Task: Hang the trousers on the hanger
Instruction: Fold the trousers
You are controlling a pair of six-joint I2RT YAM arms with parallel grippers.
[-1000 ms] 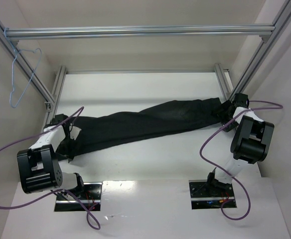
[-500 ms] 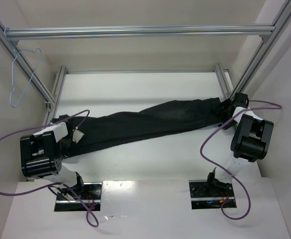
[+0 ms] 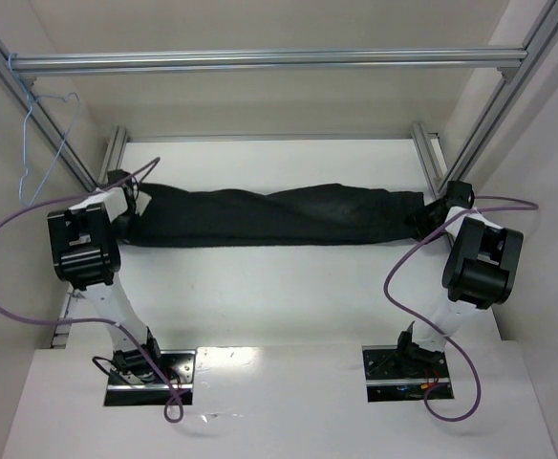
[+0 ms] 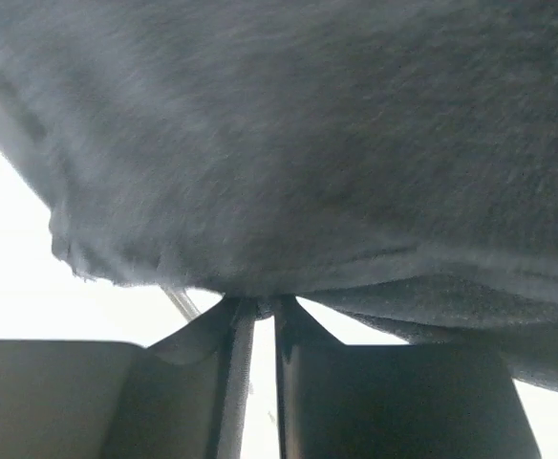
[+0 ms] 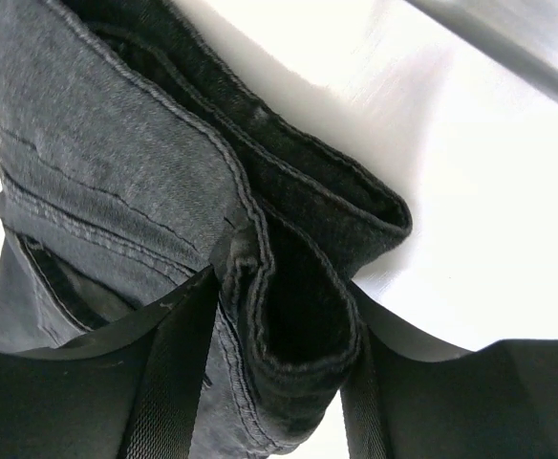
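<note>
We see the trousers (image 3: 274, 215) drawn out as one long dark band across the far half of the table (image 3: 289, 296), running nearly level from left to right and with a gripper at both ends. Our left gripper (image 3: 128, 204) sits at the left end. In the left wrist view its two fingers (image 4: 203, 382) stand almost together, with the edge of the cloth pinched in the narrow slit between them and grey fabric filling the view above. Our right gripper (image 3: 432, 215) is closing on the right end. The right wrist view shows the folded waistband bunched between its fingers (image 5: 179, 325), with stitched seams beside it. We cannot tell whether the middle of the band lies on the table or hangs just above it. The hanger (image 3: 42, 143) hangs at the far left, near the left end of the frame bar (image 3: 260, 60), apart from the trousers and beyond the left gripper.
</note>
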